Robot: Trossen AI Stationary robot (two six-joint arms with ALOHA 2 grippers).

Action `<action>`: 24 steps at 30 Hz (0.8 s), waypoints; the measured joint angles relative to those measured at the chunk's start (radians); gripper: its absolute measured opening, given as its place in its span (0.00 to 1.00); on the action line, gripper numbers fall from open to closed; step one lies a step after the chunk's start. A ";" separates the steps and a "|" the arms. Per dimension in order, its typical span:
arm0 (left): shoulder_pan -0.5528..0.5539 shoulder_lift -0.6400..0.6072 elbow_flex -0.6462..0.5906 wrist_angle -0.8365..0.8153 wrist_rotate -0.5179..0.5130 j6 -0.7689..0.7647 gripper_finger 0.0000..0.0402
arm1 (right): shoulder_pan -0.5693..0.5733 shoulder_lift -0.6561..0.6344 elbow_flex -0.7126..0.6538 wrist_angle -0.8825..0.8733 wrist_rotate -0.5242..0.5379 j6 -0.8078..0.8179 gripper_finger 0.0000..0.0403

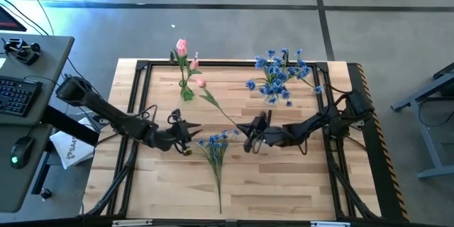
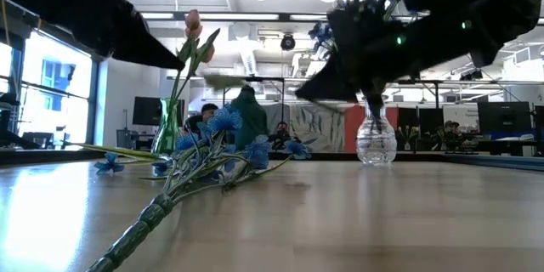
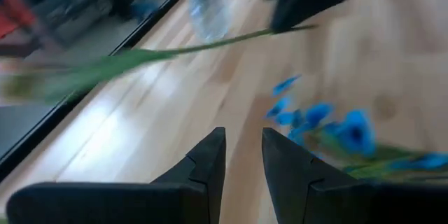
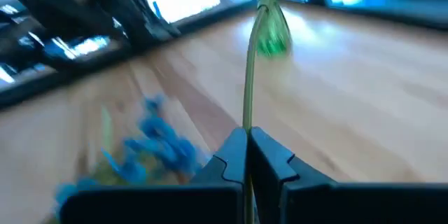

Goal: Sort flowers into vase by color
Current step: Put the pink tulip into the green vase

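Note:
A pink flower point(image 1: 201, 83) on a long green stem point(image 1: 223, 110) reaches from my right gripper point(image 1: 250, 140) toward the green vase point(image 1: 186, 92), which holds two pink flowers point(image 1: 181, 46). My right gripper is shut on that stem at mid-table. A blue flower point(image 1: 216, 142) lies flat on the wood, its stem point(image 1: 218, 184) pointing to the near edge. My left gripper point(image 1: 187, 139) hovers just left of the blue blossoms point(image 3: 336, 129), open, with nothing between its fingers. The clear vase point(image 1: 280, 89) at the far right holds blue flowers point(image 1: 280, 71). My right gripper pinches the pink flower's green stem point(image 4: 246, 122) between its two fingers, near the stem's lower end. The fingers come from the table's right, nearly level, and the stem runs on ahead of them. The stem point(image 3: 175, 52) stands above the wood, toward the green vase.
A black frame point(image 1: 142, 67) runs round the wooden tabletop. Bare wood lies at the near left point(image 1: 163, 191) and near right point(image 1: 284, 191). A desk with a keyboard point(image 1: 18, 92) and a mouse stands left of the table. People sit in the room behind point(image 2: 246, 119).

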 joint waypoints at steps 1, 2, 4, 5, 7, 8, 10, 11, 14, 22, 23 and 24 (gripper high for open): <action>0.000 0.001 -0.026 0.083 0.024 0.034 0.21 | 0.006 0.000 0.000 0.048 0.001 -0.041 0.00; 0.001 0.005 -0.053 0.173 0.059 0.071 0.21 | 0.012 0.000 0.000 0.095 0.001 -0.084 0.00; 0.003 0.018 -0.106 0.349 0.169 0.159 0.21 | 0.029 -0.002 0.000 0.188 -0.012 -0.177 0.00; 0.003 0.024 -0.126 0.424 0.246 0.210 0.21 | 0.039 -0.002 0.000 0.232 -0.028 -0.223 0.00; 0.001 0.030 -0.155 0.554 0.364 0.305 0.21 | 0.058 -0.002 0.001 0.307 -0.068 -0.317 0.00; -0.001 0.031 -0.161 0.598 0.397 0.336 0.21 | 0.068 -0.002 0.001 0.341 -0.090 -0.362 0.00; -0.001 0.034 -0.162 0.647 0.428 0.381 0.21 | 0.085 -0.002 0.001 0.396 -0.138 -0.444 0.00; 0.000 0.035 -0.163 0.669 0.439 0.397 0.21 | 0.092 -0.002 0.001 0.416 -0.162 -0.477 0.00; 0.006 0.034 -0.152 0.713 0.462 0.410 0.21 | 0.108 -0.003 0.001 0.463 -0.215 -0.540 0.00; 0.055 0.039 -0.095 0.716 0.563 0.481 0.26 | 0.110 -0.004 0.059 0.470 -0.290 -0.667 0.00; 0.061 0.039 -0.089 0.716 0.570 0.488 0.28 | 0.110 -0.004 0.066 0.467 -0.308 -0.676 0.00; 0.066 0.039 -0.083 0.717 0.577 0.492 0.30 | 0.110 -0.004 0.071 0.462 -0.321 -0.684 0.00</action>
